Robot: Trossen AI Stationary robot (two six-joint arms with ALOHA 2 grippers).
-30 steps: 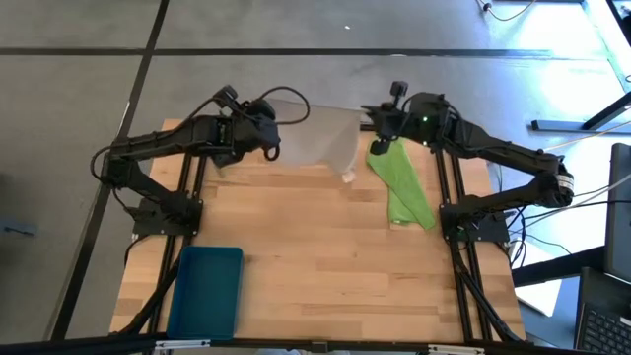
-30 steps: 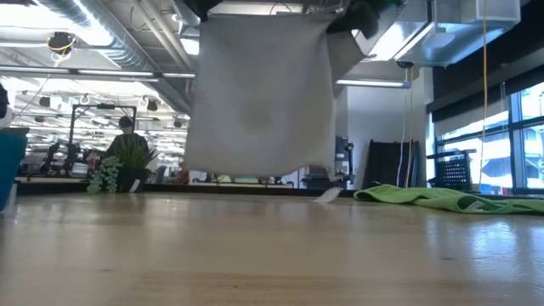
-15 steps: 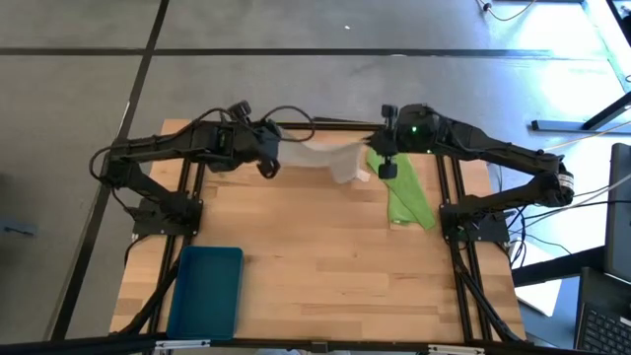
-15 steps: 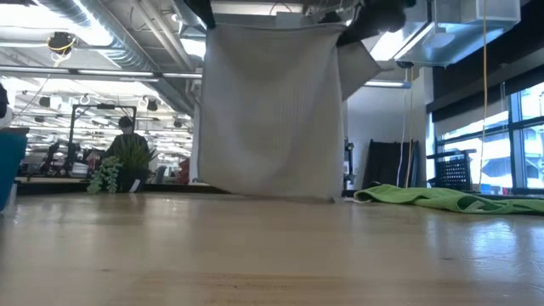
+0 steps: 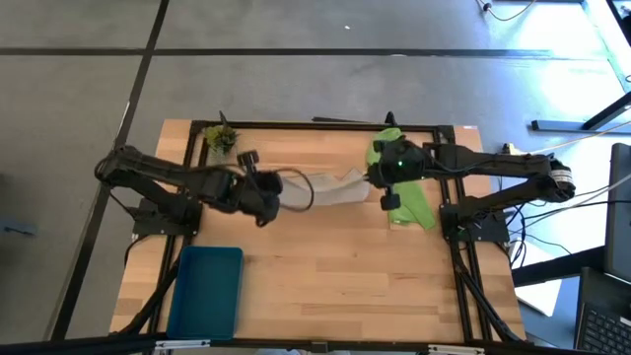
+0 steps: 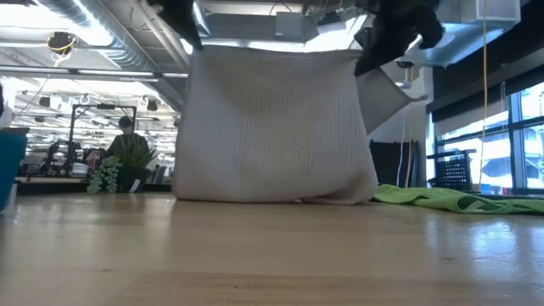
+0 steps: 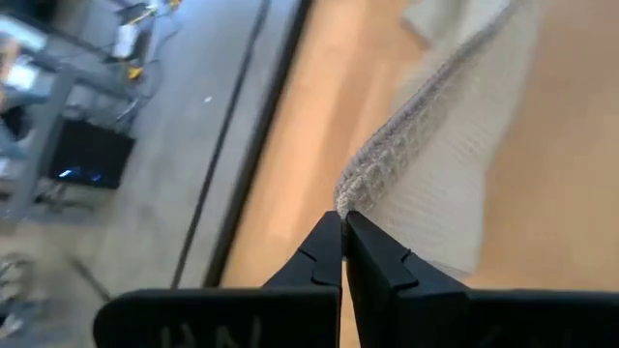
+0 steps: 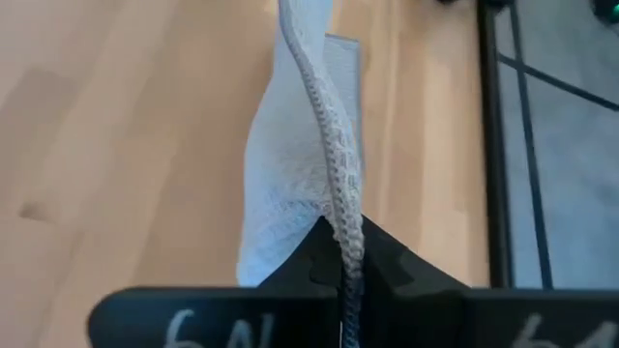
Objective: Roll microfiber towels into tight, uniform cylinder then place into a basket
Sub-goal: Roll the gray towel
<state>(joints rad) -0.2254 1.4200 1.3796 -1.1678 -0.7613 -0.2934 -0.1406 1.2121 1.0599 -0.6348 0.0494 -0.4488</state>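
You have both end effectors clenched on the grey towel [image 5: 330, 187], one at each top corner. The left end effector [image 5: 264, 189] pinches the corner toward the surface's left side; in the left wrist view its fingers [image 7: 372, 266] meet tight on the knitted edge of the cloth. The right end effector [image 5: 380, 176] pinches the other corner, and in the right wrist view the hem runs straight down between its closed fingers [image 8: 387, 266].

The grey towel hangs stretched between the two, over the far half of the surface [image 5: 325, 286], about midway between the left and right edges. In the low view the cloth [image 6: 276, 123] drops as a broad sheet, its top edge nearly level, and its bottom edge touches the wood and bunches a little there. One loose flap juts out beside the right end effector.

The green towel [image 5: 404, 202] lies crumpled flat near the far right corner, just beside the right end effector and partly under it as seen from above. In the low view it spreads low along the wood to the right of the grey sheet.

The basket [image 5: 207, 291] sits at the near left corner, well apart from both towels, its long side running along the left edge.

A small plant sprig [image 5: 221, 137] sits near the far left corner. In the room beyond, a person [image 6: 126, 127] shows behind it.
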